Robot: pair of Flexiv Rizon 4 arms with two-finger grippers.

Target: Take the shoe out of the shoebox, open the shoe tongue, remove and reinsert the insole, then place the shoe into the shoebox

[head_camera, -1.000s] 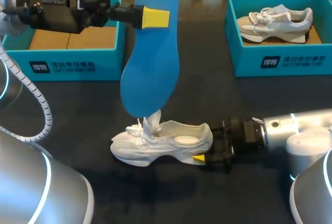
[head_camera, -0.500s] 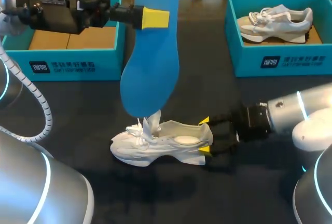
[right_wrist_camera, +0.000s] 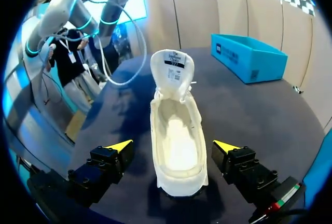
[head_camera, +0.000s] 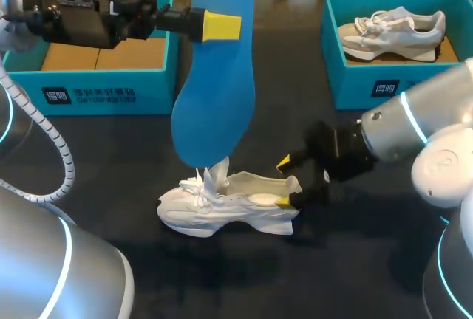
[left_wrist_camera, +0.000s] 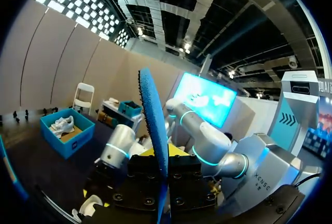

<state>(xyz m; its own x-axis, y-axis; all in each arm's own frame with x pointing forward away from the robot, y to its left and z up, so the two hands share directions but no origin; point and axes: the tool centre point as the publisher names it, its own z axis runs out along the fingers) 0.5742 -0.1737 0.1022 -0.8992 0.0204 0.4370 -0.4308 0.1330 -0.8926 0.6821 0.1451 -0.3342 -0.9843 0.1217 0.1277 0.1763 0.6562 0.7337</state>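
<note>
My left gripper (head_camera: 222,26) is shut on a blue insole (head_camera: 218,97), which hangs toe-down above the table. In the left wrist view the insole (left_wrist_camera: 155,125) stands edge-on out of that gripper (left_wrist_camera: 162,157). Below it a white shoe (head_camera: 229,204) sits upright on the dark table, toe to the left, tongue lifted (right_wrist_camera: 172,68). My right gripper (head_camera: 284,182) is open at the heel. The right wrist view shows the shoe (right_wrist_camera: 176,146) with its empty inside between the spread yellow fingertips (right_wrist_camera: 119,145), which do not touch it.
A teal shoebox (head_camera: 96,86) with a bare cardboard floor stands at the back left, behind my left arm. A second teal shoebox (head_camera: 399,75) at the back right holds another pale shoe (head_camera: 392,31). A teal box (right_wrist_camera: 249,55) lies beyond the shoe's toe.
My right arm has risen and swung its open gripper from low behind the heel to straddle the heel from higher up. The left arm and insole have kept still.
</note>
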